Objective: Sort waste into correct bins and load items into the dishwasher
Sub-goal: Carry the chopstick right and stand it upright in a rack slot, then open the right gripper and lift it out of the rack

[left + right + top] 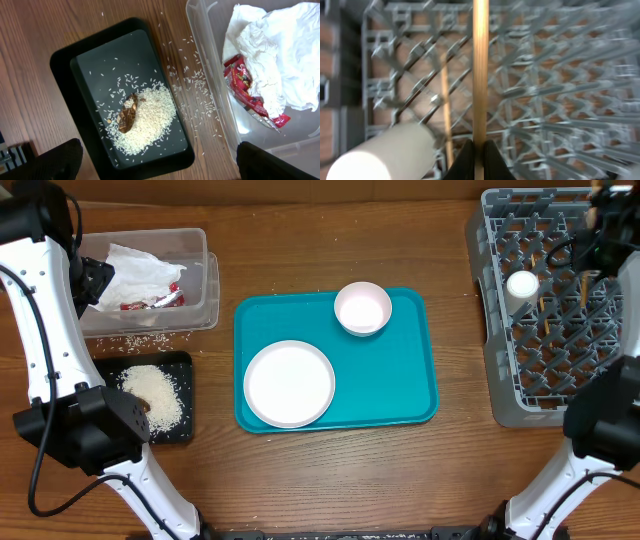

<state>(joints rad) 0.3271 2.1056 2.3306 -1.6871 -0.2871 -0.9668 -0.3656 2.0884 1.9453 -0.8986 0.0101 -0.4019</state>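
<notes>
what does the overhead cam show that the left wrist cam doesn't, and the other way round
Only overhead: the teal tray carrying the white plate and white bowl, and the dish rack with a white cup.
Only left wrist: the brown food scrap lying on the rice, clearly.
Both: the black tray with its rice pile, the clear tub holding the crumpled napkin and red sauce packets, and loose grains scattered between them.

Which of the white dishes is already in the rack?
The small white cup, in the grey rack; the plate and bowl sit on the teal tray.
</notes>
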